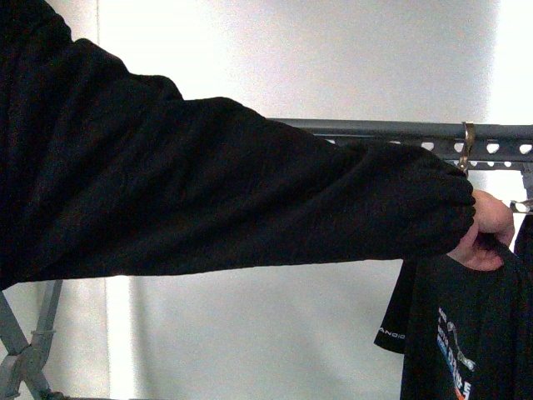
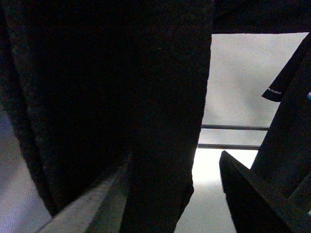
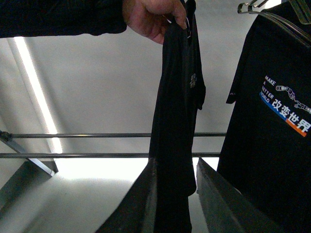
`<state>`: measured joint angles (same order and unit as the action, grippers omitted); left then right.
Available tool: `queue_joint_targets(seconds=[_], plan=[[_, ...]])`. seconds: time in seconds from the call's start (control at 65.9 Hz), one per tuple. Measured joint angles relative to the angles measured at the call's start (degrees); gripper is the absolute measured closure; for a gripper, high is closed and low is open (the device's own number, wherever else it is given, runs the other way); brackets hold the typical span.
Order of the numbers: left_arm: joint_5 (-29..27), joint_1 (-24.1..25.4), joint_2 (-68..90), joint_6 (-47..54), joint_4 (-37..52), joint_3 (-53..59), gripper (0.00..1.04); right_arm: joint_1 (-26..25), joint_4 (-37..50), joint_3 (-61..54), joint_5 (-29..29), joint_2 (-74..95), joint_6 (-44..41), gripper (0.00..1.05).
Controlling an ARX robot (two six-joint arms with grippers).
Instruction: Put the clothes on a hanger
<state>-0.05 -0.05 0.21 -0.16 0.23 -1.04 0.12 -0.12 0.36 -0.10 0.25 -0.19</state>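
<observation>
Closest to the front camera, one black fleecy sleeve (image 1: 208,192) crosses almost the whole picture, reaching from the left toward the right. At its cuff, one bare hand (image 1: 487,229) is curled shut, fingers pinching dark cloth just under a metal hook (image 1: 467,143) on the perforated grey rail (image 1: 400,132).

From the right wrist camera, the right gripper (image 3: 177,199) shows two dark fingers, one on each side of the printed black T-shirt that hangs from the hand; whether they press the cloth I cannot tell. The left gripper's (image 2: 170,194) fingers stand apart, with the sleeve over one of them.

Farther back hangs another printed T-shirt (image 3: 272,121) on a hanger (image 3: 286,26), beside the first. Two thin horizontal bars (image 3: 97,145) run behind both.
</observation>
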Motion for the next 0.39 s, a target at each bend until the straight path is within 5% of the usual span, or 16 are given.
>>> queue_joint_targets(seconds=[0.213,0.304,0.395], plan=[[0.0,0.0,0.0,0.0,0.0,0.0,0.08,0.0,0.0,0.0,0.02,0.0,0.0,0.19],[0.0,0.0,0.0,0.02,0.0,0.0,0.06,0.0,0.0,0.0,0.0,0.0,0.02,0.06],[0.0,0.0,0.0,0.02,0.0,0.0,0.06,0.0,0.0,0.0,0.0,0.0,0.0,0.08]])
